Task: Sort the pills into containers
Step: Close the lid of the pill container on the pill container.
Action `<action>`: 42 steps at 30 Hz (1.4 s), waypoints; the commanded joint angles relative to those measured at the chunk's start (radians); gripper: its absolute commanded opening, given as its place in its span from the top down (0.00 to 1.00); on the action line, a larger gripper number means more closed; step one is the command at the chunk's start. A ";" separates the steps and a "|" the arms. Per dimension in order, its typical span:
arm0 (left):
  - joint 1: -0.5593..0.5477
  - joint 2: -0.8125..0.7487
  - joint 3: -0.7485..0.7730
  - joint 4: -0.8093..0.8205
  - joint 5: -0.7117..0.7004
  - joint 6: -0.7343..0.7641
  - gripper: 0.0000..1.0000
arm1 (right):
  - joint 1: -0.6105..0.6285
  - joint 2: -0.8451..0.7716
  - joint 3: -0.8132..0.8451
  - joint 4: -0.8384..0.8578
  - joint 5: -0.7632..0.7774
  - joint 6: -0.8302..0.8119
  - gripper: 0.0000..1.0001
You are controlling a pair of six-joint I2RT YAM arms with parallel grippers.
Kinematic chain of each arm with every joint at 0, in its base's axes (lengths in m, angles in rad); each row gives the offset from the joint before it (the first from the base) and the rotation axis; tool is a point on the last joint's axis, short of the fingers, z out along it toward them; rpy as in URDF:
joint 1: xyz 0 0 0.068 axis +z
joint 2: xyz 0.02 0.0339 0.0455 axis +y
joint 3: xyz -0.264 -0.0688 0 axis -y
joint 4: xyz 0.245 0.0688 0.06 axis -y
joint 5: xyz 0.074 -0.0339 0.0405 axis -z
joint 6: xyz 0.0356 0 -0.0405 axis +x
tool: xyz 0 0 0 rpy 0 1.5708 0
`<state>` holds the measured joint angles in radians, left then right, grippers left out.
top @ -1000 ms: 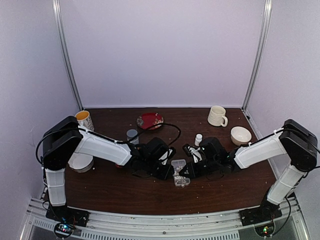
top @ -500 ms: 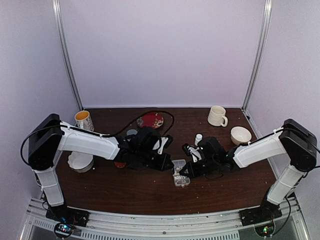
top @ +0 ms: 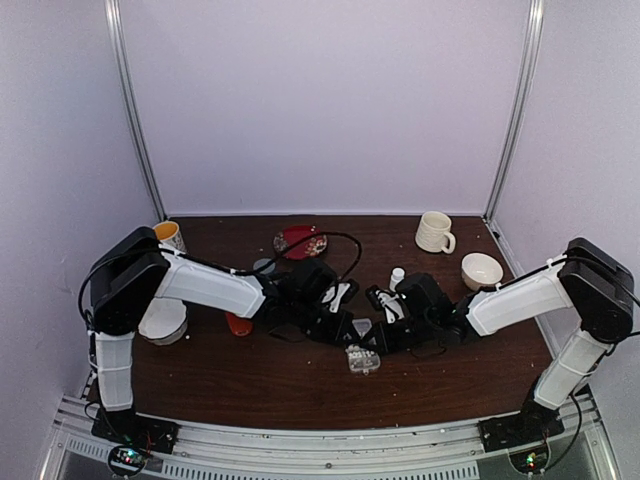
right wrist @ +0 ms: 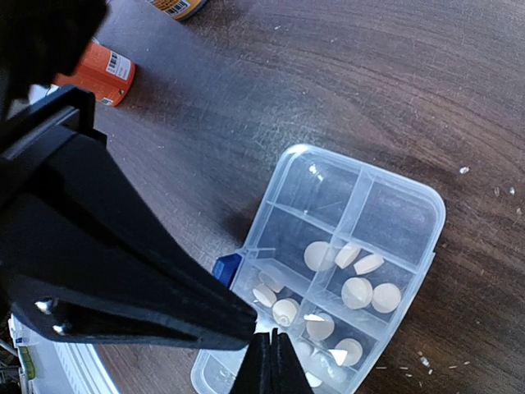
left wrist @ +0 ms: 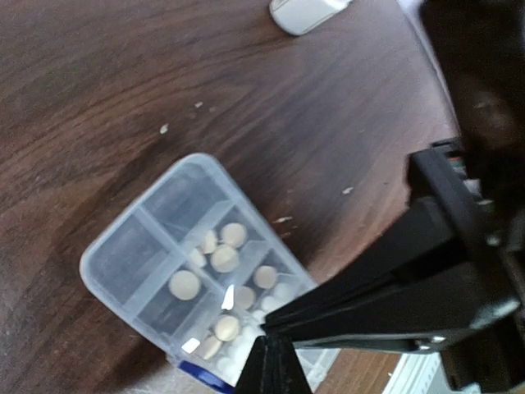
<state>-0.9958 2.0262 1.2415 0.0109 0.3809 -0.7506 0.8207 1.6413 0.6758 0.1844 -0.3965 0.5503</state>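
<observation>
The pills (right wrist: 344, 287) lie as a pale cluster in the middle cells of the containers (right wrist: 399, 215). These are the cells of a clear organizer box on the desk (right wrist: 344, 74), just under the tips of both sets of jaws, which point in at it from opposite sides. The cells farthest from those tips hold nothing that I can see.

What has just changed is small. The right jaws, a sliver apart a second ago, are now pressed fully together with nothing showing between them. The left jaws are shut tight too, and equally bare. The left arm (top: 210, 285) has swung away and come back, so its jaws end up a little nearer the box than before. The box itself lies where it did (its lid is hard to make out in either wrist view).

My reading is that a drop has just finished. The tablets in sight are already in cells and neither arm carries one, so the next step would be fetching more. An orange bottle (right wrist: 98, 70) stands upright well beyond the box from the right jaws.
</observation>
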 commanded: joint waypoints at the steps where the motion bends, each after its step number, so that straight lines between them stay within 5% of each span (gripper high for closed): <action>1: 0.003 0.016 0.077 -0.136 -0.044 0.027 1.00 | 0.005 0.022 -0.031 -0.098 0.066 0.006 1.00; 17: 0.004 -0.041 -0.039 -0.107 -0.099 0.010 1.00 | 0.006 -0.020 -0.006 -0.165 0.094 -0.018 1.00; 24: 0.004 -0.056 -0.055 -0.076 -0.109 -0.002 0.85 | 0.012 -0.046 0.001 -0.203 0.117 -0.026 1.00; 34: 0.004 -0.058 -0.052 -0.081 -0.120 -0.002 0.87 | 0.015 -0.111 0.033 -0.288 0.182 -0.052 0.83; 39: 0.004 -0.060 -0.053 -0.086 -0.121 -0.002 0.87 | 0.015 -0.089 0.052 -0.310 0.221 -0.062 0.59; 42: 0.004 -0.061 -0.056 -0.082 -0.117 -0.003 0.87 | 0.015 -0.053 0.060 -0.299 0.219 -0.060 0.54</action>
<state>-0.9955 1.9953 1.1938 -0.1055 0.2699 -0.7502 0.8330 1.5513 0.7067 -0.0898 -0.2218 0.4995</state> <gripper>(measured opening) 0.132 0.451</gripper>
